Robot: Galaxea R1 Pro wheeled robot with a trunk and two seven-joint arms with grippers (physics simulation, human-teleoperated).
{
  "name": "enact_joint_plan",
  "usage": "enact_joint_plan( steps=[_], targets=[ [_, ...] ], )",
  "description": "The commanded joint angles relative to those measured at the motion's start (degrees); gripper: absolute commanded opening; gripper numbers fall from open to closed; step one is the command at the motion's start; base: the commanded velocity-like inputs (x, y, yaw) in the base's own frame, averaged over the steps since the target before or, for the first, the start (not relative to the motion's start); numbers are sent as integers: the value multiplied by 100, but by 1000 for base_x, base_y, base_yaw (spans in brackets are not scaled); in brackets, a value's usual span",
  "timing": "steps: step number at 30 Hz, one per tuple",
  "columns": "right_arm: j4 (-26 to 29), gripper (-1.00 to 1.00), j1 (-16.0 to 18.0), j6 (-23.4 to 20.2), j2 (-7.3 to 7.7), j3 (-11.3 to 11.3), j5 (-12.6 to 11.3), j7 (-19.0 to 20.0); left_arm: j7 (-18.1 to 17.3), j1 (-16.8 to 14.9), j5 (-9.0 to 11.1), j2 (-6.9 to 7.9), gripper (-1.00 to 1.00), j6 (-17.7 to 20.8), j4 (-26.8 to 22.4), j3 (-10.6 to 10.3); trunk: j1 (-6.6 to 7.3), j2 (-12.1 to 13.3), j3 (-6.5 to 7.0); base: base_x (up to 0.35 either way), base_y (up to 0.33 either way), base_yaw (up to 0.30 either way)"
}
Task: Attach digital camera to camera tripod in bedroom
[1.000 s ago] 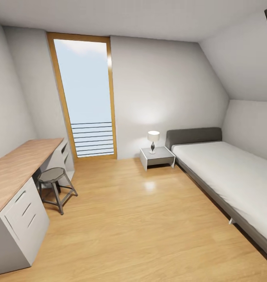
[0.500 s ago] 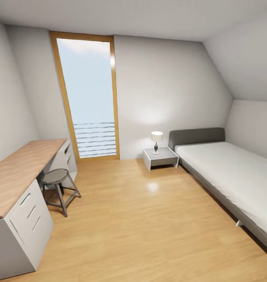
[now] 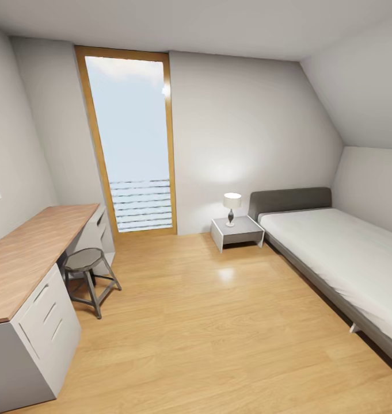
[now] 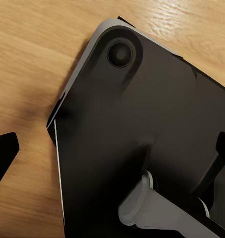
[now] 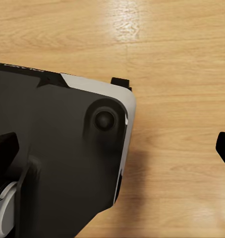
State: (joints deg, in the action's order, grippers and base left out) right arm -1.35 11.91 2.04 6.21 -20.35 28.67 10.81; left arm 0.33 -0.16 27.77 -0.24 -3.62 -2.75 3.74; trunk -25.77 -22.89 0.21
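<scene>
The bedroom is being looked over from the head view: a bed along the right wall, a nightstand with a lamp, a tall window, and a desk with a stool at the left. Where the digital camera and the camera tripod are standing cannot be told from these views. In each wrist view the robot's dark base is being seen above the wood floor. The 2 fingertips of each gripper are being shown far apart at the frame edges, so both are spread and nothing is being held. The searching step is judged to be in hand; next, turning is probably being called for, until the tripod is found
</scene>
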Motion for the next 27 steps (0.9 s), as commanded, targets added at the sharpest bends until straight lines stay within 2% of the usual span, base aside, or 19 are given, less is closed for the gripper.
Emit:
enact_joint_plan(
  steps=[1,11,16,17,21,22,25,26,27],
  targets=[
    [-14,100,4,20,0,-47,49,9,5,-1,-17,-2,100,-16,3,37,-2,-4,-2,0,32,0],
    [25,100,6,-48,5,26,160,69,12,-1,-18,59,100,7,-134,53,-2,-4,-2,0,9,0],
    [512,100,-8,-216,32,15,122,102,30,-1,-49,273,100,198,-981,45,-2,-4,-2,0,1,0],
    [817,100,11,-436,33,1,101,108,29,-6,-73,397,100,436,-1383,48,-2,-4,-2,0,0,0],
    [1644,100,163,-1189,21,-25,-42,128,30,-24,-113,659,100,1362,-2392,53,-2,-4,-2,0,0,0],
    [2146,100,312,-1657,5,-33,-199,155,38,-37,-123,766,100,1989,-2965,57,-2,-4,-2,0,0,0],
    [2866,100,561,-2387,1,-37,-542,234,60,-134,-127,904,100,2942,-3829,67,-2,-4,-2,0,0,0],
    [3305,100,734,-2856,13,-37,-812,316,89,-305,-128,976,100,3516,-4382,73,-2,-4,-2,0,0,0],
    [3505,100,831,-3070,20,-35,-952,363,106,-423,-127,1000,100,3766,-4632,76,-2,-4,-2,0,0,0]
  ],
)
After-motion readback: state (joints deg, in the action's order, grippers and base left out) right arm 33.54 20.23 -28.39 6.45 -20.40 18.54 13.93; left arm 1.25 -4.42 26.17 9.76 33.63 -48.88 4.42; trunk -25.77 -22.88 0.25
